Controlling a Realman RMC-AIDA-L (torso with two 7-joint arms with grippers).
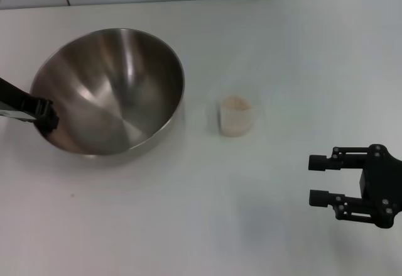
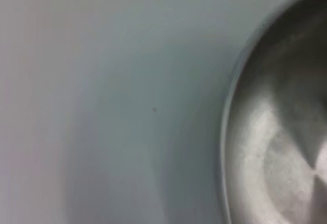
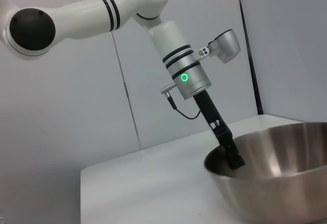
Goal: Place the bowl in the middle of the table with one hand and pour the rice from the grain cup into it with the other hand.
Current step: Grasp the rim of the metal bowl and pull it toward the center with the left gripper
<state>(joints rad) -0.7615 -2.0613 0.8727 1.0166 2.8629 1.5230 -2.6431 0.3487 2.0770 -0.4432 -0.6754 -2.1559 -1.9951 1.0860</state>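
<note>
White tabletop (image 1: 264,43) fills the head view, backed by a pale tiled wall whose dark seams are seen at the far edge. No writing or label can be read anywhere; only a green ring light is seen on the left arm's wrist in the right wrist view.

Largest on the table is the steel bowl (image 1: 110,90), stood on its base so that its mouth is turned up. The left gripper (image 1: 45,117) is set at the bowl's rim, one black finger (image 3: 231,150) reaching down inside the wall; the gripper is still closing on the rim, though the outer finger is hidden behind the steel. In the left wrist view only the bowl's curved edge (image 2: 278,132) and bare table are shown.

Between the bowl and the right gripper, apart from both, the small clear grain cup (image 1: 236,117) is stood upright, filled nearly to its lip with pale rice (image 1: 235,104).

The right gripper (image 1: 320,180) is held above the table, well apart from the cup, its two fingers spread and nothing held between them.
</note>
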